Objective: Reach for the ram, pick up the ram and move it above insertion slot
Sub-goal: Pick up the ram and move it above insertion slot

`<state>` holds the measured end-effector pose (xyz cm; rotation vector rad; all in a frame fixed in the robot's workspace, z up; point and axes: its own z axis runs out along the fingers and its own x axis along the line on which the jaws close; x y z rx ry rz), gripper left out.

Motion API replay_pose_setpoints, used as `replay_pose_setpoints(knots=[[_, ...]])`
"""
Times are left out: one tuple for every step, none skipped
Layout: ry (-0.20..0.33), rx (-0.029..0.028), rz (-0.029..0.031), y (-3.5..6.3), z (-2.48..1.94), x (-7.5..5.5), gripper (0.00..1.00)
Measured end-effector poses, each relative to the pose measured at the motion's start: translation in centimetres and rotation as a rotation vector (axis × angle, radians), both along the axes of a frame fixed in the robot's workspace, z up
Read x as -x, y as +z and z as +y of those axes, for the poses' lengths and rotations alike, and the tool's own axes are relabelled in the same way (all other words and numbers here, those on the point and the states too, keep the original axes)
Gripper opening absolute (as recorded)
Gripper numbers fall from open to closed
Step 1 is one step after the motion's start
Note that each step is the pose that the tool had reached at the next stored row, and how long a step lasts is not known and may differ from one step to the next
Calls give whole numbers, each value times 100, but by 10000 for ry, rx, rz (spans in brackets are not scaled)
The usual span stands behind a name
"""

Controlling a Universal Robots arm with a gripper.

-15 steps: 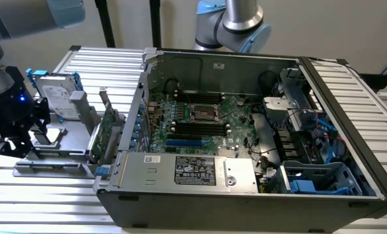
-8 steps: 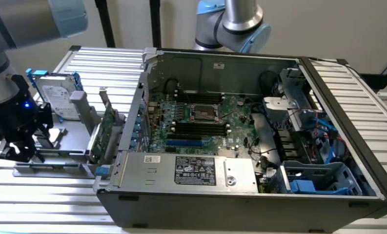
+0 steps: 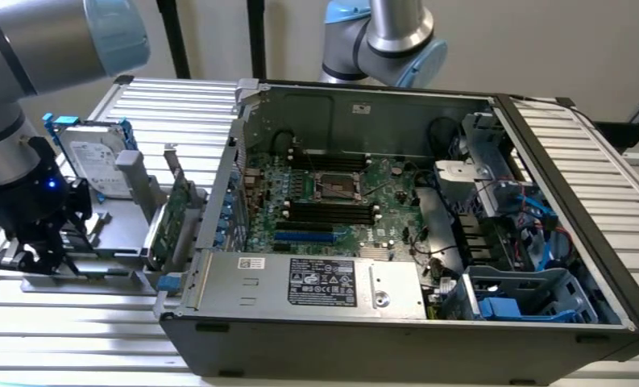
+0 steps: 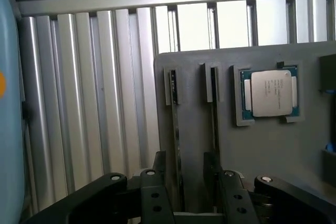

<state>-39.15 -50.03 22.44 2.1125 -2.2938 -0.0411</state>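
The ram (image 4: pixel 177 129) stands on edge in a slot of a grey holder plate (image 4: pixel 273 150), showing as a thin dark strip. A second like stick (image 4: pixel 214 114) stands parallel beside it. My gripper (image 4: pixel 186 184) is open just over them; its black fingers (image 4: pixel 157 192) straddle the first stick without touching it, and the second runs behind the other finger. In the exterior view my gripper (image 3: pixel 31 254) hangs low over the holder at that view's left. The motherboard's black memory slots (image 3: pixel 325 211) lie inside the open computer case (image 3: pixel 577 201).
A processor chip (image 4: pixel 270 93) sits in a pocket of the holder plate. In the exterior view a hard drive (image 3: pixel 88 161) and a green expansion card (image 3: pixel 168 218) stand upright between my gripper and the case. A second arm (image 3: pixel 389 40) rises behind the case. Ribbed metal table (image 3: pixel 83 339) all round.
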Motion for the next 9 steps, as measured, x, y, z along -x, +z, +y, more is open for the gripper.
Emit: replay_pose_setpoints(knots=[[10,1,1,-17,0,1,42],[21,1,1,-35,0,1,42],[33,2,2,-51,0,1,42],[44,3,1,-65,0,1,42],[57,4,2,-80,0,0,42],[72,3,1,-94,0,0,42],[93,4,2,-105,0,0,42],[119,4,1,-117,0,0,42],[144,4,2,-127,0,0,42]])
